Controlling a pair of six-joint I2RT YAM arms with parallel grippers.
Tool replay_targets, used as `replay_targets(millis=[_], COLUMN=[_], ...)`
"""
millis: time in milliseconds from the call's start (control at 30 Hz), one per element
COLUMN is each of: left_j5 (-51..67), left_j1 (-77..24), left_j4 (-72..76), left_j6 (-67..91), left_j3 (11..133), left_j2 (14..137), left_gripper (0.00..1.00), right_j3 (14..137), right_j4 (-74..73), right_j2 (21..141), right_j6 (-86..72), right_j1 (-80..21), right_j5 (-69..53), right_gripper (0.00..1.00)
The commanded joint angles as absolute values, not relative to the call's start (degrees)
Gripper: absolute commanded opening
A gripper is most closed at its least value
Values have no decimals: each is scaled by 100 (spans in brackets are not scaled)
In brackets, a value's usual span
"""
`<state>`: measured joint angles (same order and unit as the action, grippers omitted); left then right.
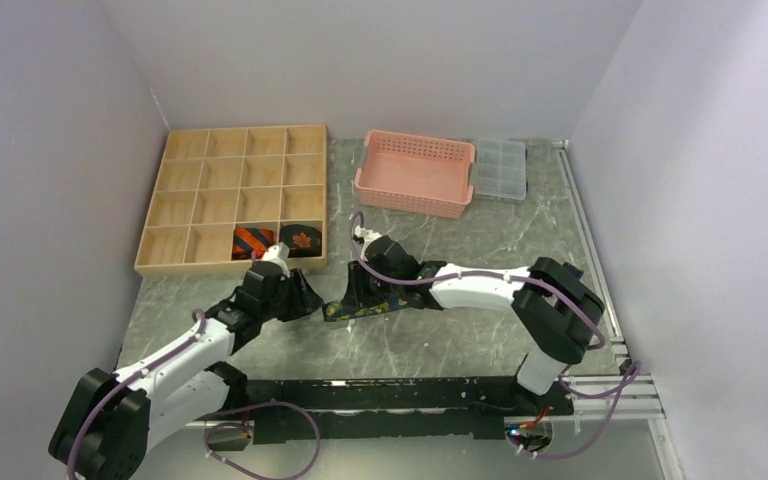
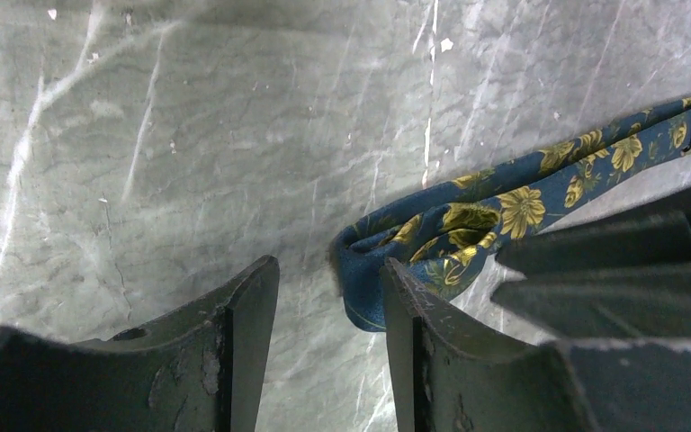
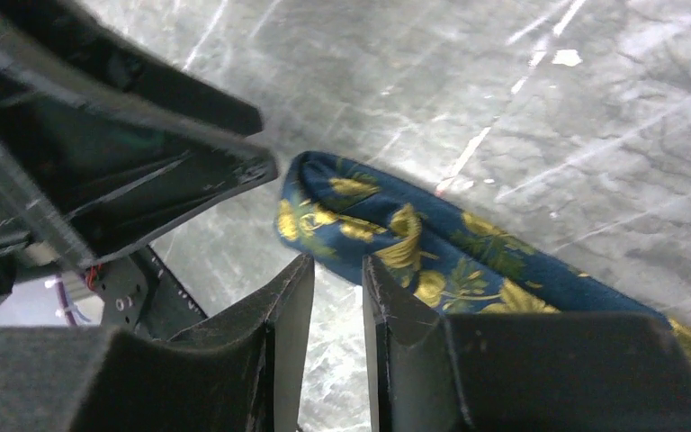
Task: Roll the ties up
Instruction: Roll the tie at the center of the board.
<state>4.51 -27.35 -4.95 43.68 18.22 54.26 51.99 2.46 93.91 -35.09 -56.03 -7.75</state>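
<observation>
**ITEM 1. floral tie**: flat on table, mid-front, betw. both grippers. Not rolled. Only its folded end is doubled over, which looks like the seed of a roll. Rest of the strip runs off to the R, under the R arm.

**ITEM 2. L gripper**: low over the table at the folded end. Jaws apart, bare marble in the gap, nothing held. One finger sits just beside the fold, poss. touching; can't tell. Prob. placed there to back the fold up so it doesn't spring flat.

**ITEM 3. R gripper**: low, facing the L gripper across the fold. Jaws a narrow slot apart, slot empty. Tie lies just beyond the tips, partly hidden by one finger. Judged: set to re-grip the fold & turn it along the strip.

**ITEM 4. striped tie**, **leaf tie**: each rolled, one per compartment, side by side in the near row of the tray, R end. So 2 of 3 done; floral is the last, at an early stage.

**ITEM 5. basket**, **box**: back centre, well apart from the work. No visible part in this step.

**RISK:** fabric looks slick and the fold is loose. W/ neither gripper clamped, it may unroll.
</observation>
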Motion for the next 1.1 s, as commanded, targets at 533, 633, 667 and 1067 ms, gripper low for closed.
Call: replay_targets(millis=[533, 633, 667, 1067], left_j5=[471, 682, 829, 2007], left_j1=[-2738, -2702, -2680, -2505], left_j4=[-159, -50, 134, 1533], left_j6=[4639, 4777, 4795, 5278], left_j3=[1719, 1653, 1615, 1368], left_j2=[5181, 5197, 5236, 6547], left_gripper=[66, 71, 72, 67], right_j3=[4500, 4443, 4401, 4195], right_j4=[1258, 1175, 1181, 1202], right_j2=[10047, 10061, 10071, 10166], right_j6=[-4403, -4326, -4312, -4186], right_j1=[-4790, -4790, -4790, -4781], right_j5=[-1707, -1584, -1549, -1377], right_gripper=[26, 26, 25, 24])
